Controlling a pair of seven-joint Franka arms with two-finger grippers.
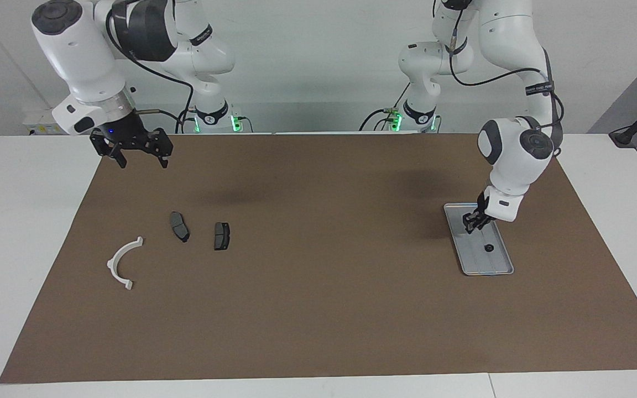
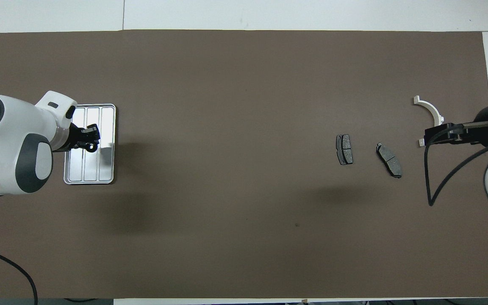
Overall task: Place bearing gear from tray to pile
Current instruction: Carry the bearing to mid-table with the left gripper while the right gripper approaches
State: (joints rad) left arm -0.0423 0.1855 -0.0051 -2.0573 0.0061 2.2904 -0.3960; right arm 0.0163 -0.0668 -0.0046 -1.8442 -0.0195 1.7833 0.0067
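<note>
The left gripper (image 1: 471, 223) is hovering low over the tray (image 1: 498, 268), fingers nearly shut, seemingly pinching the bearing gear (image 2: 92, 147). 1 more dark part (image 1: 488, 247) is lying there. The right gripper (image 1: 137, 157) is hanging wide open near the pile (image 1: 180, 226). The carry and the drop are remaining.

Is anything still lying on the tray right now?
Yes, in the facing view a small dark round part lies on the tray, nearer its end away from the robots, clear of the left pincer.

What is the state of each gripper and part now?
left gripper: shut on bearing gear, raised over tray.
right gripper: open, in the air over mat.
small dark part: lying in tray.
brake pads: lying flat on mat, apart.
white bracket: lying on mat.
</note>
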